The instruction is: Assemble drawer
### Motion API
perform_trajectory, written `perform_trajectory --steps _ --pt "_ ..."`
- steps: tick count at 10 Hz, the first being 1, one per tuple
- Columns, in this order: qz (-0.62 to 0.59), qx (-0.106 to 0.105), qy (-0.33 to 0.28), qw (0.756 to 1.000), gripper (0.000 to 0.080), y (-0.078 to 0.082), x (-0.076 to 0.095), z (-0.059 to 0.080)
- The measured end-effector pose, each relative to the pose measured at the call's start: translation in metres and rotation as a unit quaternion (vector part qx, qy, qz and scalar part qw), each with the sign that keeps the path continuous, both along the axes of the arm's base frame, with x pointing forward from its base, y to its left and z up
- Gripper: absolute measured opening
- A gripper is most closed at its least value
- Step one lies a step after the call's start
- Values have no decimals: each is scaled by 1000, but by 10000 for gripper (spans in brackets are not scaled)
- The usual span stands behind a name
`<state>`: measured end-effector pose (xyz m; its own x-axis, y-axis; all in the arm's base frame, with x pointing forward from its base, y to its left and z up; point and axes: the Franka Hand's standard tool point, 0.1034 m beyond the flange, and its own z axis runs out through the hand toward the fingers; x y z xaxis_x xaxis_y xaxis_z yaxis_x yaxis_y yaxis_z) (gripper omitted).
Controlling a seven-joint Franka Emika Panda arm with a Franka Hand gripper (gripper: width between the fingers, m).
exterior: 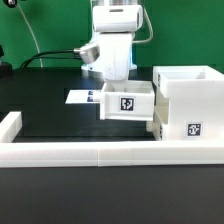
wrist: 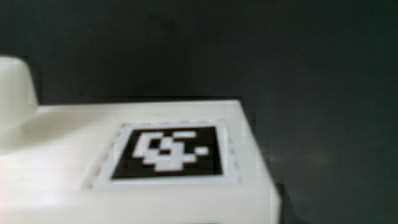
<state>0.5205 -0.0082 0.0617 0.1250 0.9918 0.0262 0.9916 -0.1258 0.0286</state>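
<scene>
The drawer casing (exterior: 186,92) is a tall white box with a tag on its front, standing at the exterior view's right. A white drawer tray (exterior: 127,102) with a square tag is off the table, level with the casing's upper part and against its left side. My gripper (exterior: 119,82) comes down onto the tray from above; its fingertips are hidden behind it. In the wrist view the tray's tagged face (wrist: 169,152) fills the lower part, very close, and the fingers do not show. A white part (exterior: 156,127) sits low beside the casing, under the tray.
A long low white rail (exterior: 100,151) runs along the table's front, with another rail running back from it at the exterior view's left. The marker board (exterior: 78,97) lies flat behind the tray. The table top is black.
</scene>
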Motion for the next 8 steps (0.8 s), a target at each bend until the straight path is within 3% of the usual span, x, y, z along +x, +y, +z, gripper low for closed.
perform_trajectory --steps 8 --pt "4 2 2 1000 42 6 0 -3"
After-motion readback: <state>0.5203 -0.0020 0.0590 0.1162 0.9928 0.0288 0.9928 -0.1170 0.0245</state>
